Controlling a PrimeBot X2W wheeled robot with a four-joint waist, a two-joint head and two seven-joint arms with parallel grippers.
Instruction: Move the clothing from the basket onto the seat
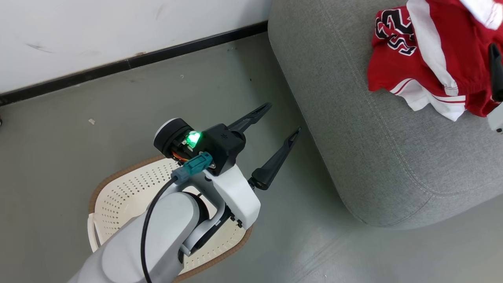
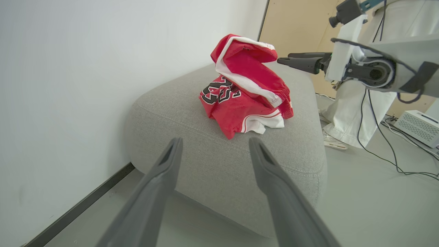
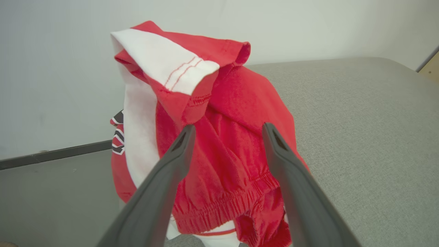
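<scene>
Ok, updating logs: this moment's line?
red white-trimmed clothing on grey woven sofa; cream perforated basket on floor; left gripper open; right gripper open

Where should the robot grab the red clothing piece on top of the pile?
Probably the raised peak of the top red garment, where the white band folds over. It stands clear of the grey sofa, so a pinch can close across it. Come from the side of the open right gripper, level with the peak; lower down it bunches against the numbered garment.
</scene>
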